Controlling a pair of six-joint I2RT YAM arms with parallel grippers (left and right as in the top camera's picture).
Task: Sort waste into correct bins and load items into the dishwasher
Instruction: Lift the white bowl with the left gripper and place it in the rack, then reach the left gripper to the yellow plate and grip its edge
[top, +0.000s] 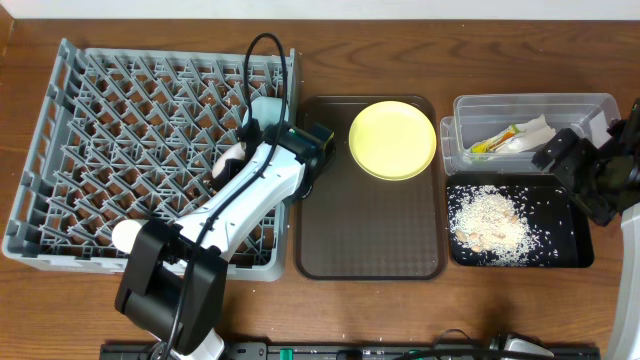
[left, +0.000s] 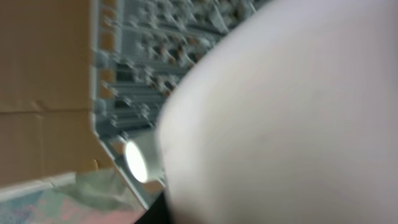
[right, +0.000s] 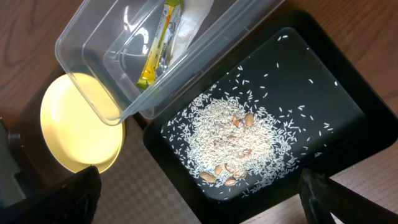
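Observation:
My left gripper (top: 243, 150) reaches over the grey dish rack (top: 90, 130) and seems shut on the pale pink-white bowl (top: 229, 162). The bowl (left: 280, 112) fills the left wrist view and hides the fingers. A white cup (top: 125, 236) sits near the middle of the rack's front edge. A light blue bowl (top: 264, 108) shows behind the arm. The yellow plate (top: 392, 140) lies on the brown tray. My right gripper (right: 202, 193) is open and empty above the black tray (right: 336, 81) holding rice scraps (right: 230, 137). The clear tub (top: 590, 105) holds the wrapper (right: 160, 43) and napkin (top: 532, 133). No chopsticks show.
The brown serving tray (top: 370, 240) lies between the rack and the bins. The clear tub stands behind the black tray (top: 575, 245) at the right. My left arm lies across the rack's right half. A black cable (top: 270, 50) loops over the rack's back edge.

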